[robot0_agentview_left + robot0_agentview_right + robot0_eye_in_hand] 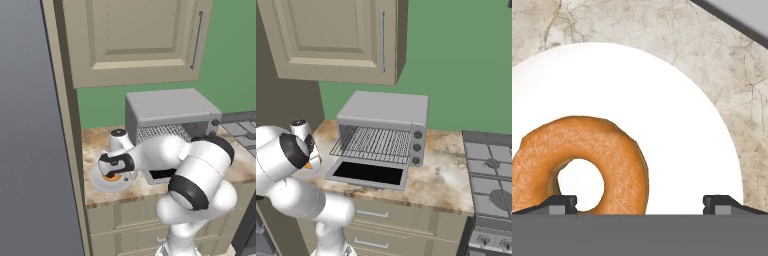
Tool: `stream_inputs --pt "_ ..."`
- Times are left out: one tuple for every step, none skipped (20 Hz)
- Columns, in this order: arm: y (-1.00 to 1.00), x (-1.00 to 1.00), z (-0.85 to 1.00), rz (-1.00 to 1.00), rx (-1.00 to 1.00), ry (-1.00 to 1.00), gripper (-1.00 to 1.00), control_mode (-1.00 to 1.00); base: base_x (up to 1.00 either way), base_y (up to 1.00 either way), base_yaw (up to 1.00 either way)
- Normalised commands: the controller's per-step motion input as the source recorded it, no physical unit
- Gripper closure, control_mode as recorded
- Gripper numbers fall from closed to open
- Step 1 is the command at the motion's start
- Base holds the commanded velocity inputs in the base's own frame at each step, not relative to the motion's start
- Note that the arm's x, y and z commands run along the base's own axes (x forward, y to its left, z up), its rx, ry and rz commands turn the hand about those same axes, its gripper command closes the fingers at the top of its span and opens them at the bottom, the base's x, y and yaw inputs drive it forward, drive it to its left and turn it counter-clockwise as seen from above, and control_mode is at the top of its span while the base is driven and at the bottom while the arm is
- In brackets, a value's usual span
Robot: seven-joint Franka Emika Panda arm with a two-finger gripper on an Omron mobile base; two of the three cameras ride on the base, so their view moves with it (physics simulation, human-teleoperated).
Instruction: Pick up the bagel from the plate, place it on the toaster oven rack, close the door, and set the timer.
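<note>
Countertop [662,30] plate [677,125] holds bagel [622,160], open tool [640,202] above.

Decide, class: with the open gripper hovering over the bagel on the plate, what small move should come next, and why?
Probably shift the gripper sideways toward the bagel before lowering. In the hand view the bagel lies off-centre on the plate, with one fingertip over the ring and the other over bare plate, so the open jaws don't yet straddle it.
</note>
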Motion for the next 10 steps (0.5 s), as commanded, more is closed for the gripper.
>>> stream_inputs --pt "0.02 0.16 -0.06 -0.02 0.00 0.00 -1.00 -1.00 0.00 0.00 0.00" --pt "0.01 0.14 -0.06 -0.02 0.00 0.00 -1.00 -1.00 0.00 0.00 0.00" --pt "0.00 0.12 -0.05 -0.02 0.00 0.00 -1.00 -1.00 0.00 0.00 0.00" --pt "0.00 0.12 -0.06 -0.03 0.00 0.00 -1.00 -1.00 0.00 0.00 0.00" --pt "0.00 0.13 -0.09 -0.03 0.00 0.00 -1.00 -1.00 0.00 0.00 0.00" --pt "0.00 0.13 -0.09 -0.03 0.00 0.00 -1.00 -1.00 0.00 0.00 0.00" --pt "0.01 0.13 -0.11 -0.03 0.00 0.01 -1.00 -1.00 0.00 0.00 0.00" --pt "0.01 0.11 -0.11 -0.03 0.00 0.01 -1.00 -1.00 0.00 0.00 0.00" --pt "0.02 0.11 -0.13 -0.02 0.00 0.01 -1.00 -1.00 0.00 0.00 0.00" --pt "0.02 0.07 -0.15 -0.02 0.00 0.01 -1.00 -1.00 0.00 0.00 0.00"
